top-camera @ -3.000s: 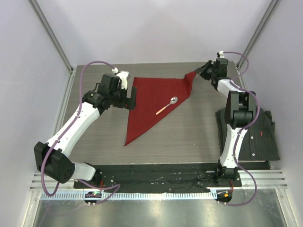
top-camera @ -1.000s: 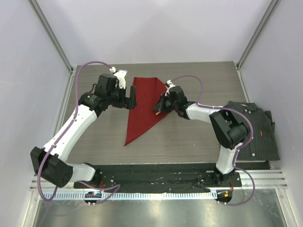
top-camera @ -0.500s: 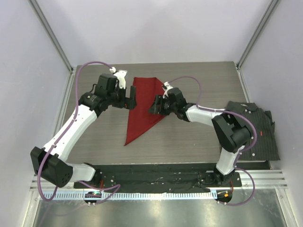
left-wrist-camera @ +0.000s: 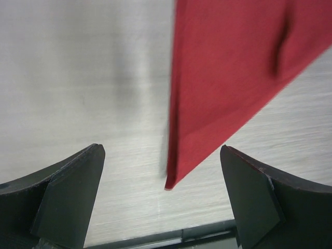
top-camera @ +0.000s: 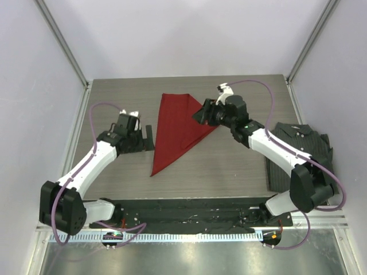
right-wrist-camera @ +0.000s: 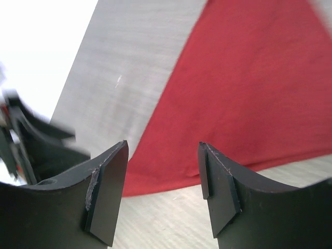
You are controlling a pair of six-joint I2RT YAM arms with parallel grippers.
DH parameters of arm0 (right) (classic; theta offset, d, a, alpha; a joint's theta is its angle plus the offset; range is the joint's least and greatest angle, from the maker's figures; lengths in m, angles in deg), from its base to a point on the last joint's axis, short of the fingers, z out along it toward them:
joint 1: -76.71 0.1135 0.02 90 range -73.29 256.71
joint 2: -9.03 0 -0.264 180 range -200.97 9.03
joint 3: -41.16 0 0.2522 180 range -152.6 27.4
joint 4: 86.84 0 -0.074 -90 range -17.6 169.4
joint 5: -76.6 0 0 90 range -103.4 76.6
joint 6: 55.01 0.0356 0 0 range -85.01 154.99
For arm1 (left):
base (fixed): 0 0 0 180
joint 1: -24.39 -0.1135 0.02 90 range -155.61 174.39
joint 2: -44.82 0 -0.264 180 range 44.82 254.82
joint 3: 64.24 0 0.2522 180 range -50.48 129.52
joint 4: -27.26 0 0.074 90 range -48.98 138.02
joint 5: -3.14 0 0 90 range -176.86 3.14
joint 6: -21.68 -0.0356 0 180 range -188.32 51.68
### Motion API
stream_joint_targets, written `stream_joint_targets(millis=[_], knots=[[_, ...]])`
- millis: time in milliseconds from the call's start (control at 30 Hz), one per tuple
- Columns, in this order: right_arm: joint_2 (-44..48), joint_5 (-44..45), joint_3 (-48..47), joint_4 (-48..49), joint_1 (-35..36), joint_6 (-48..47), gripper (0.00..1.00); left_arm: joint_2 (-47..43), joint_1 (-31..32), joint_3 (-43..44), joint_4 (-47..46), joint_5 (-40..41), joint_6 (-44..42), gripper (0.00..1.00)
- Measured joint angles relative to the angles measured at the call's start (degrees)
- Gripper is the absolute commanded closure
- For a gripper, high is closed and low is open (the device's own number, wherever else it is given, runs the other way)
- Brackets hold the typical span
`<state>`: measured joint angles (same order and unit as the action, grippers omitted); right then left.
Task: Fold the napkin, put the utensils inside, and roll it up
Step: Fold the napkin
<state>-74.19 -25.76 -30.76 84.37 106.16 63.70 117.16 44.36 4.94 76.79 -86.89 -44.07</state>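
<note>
Top external view shows left hand (top-camera: pixel 148 139) and right hand (top-camera: pixel 202 113) spread, empty, near the folded deep-red cloth napkin (top-camera: pixel 179 129), whose unheld fold could slide open.

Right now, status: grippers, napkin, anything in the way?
Left gripper open, empty, left of folded napkin. Right gripper open above its right edge. Utensils not visible. Shirt lies right, apart.

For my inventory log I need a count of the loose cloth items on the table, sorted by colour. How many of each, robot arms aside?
Red: 1, the napkin
Dark pinstriped: 1, the shirt
Total: 2
</note>
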Motion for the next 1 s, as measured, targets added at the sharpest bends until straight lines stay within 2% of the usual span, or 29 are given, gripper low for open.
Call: stream_joint_targets(millis=[233, 333, 467, 633, 733, 800, 900, 1000], knots=[[5.4, -1.2, 3.4, 0.4, -9.2, 1.2, 0.33, -7.5, -0.5, -14.2, -1.3, -1.3, 9.9, 0.13], [8.5, -1.7, 6.5, 1.4, -11.6, 1.9, 0.33, -10.5, -0.5, -18.3, -3.8, -3.3, 13.5, 0.14], [10.1, -3.3, 9.1, 2.4, -12.1, 2.8, 0.33, -11.2, -0.5, -22.2, -7.0, -6.0, 17.5, 0.18], [9.9, -6.3, 10.6, 3.6, -11.8, 3.6, 0.35, -10.3, -0.5, -22.9, -8.7, -7.6, 19.7, 0.20], [8.9, -6.7, 10.7, 4.6, -9.1, 4.2, 0.36, -10.4, -0.5, -22.8, -8.9, -7.4, 20.0, 0.15], [7.9, -6.0, 11.0, 5.3, -4.3, 4.5, 0.36, -10.8, -0.7, -21.8, -7.8, -6.3, 19.3, 0.12], [5.7, -4.8, 11.8, 7.5, 5.4, 4.2, 0.37, -11.4, -2.9, -17.0, -4.5, -4.9, 16.6, 0.08], [1.4, -3.4, 11.8, 9.4, 14.3, 1.2, 0.37, -11.7, -7.9, -7.9, -3.0, -3.9, 12.1, 0.06]])
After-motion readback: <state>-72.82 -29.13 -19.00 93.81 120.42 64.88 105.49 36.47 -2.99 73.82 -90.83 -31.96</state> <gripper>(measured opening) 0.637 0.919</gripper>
